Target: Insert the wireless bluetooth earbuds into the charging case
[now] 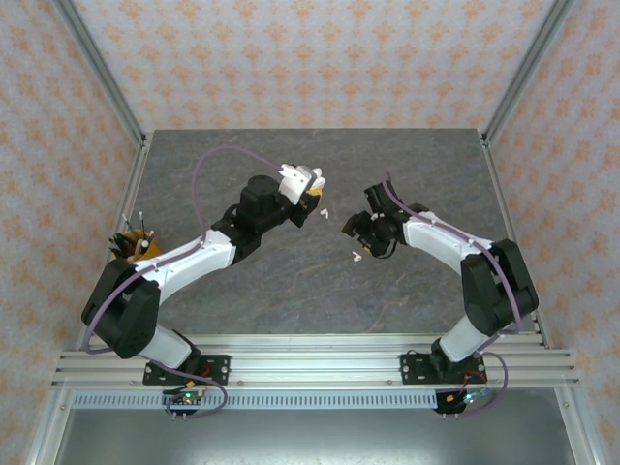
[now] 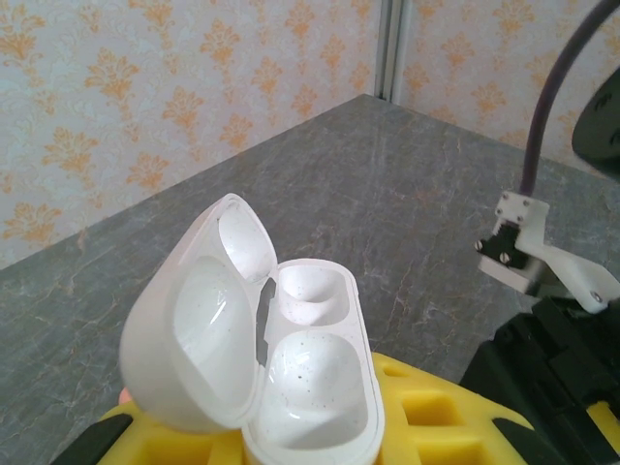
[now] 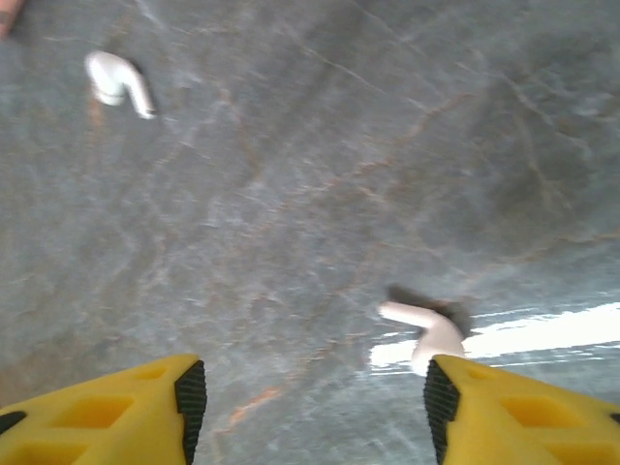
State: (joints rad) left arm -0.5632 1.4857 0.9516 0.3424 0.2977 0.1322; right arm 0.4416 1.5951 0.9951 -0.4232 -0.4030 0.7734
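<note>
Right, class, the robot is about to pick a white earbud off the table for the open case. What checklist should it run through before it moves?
1. Lid of the charging case open: ok.
2. Both wells empty: ok.
3. Grip of the left pincer on the case: ok, shut on it.
4. Jaws of the right pincer open and empty: ok.
5. The nearer white earbud centred between those jaws: not ok, it sits off to one side.
6. Which well that earbud fits: cannot tell.
</note>
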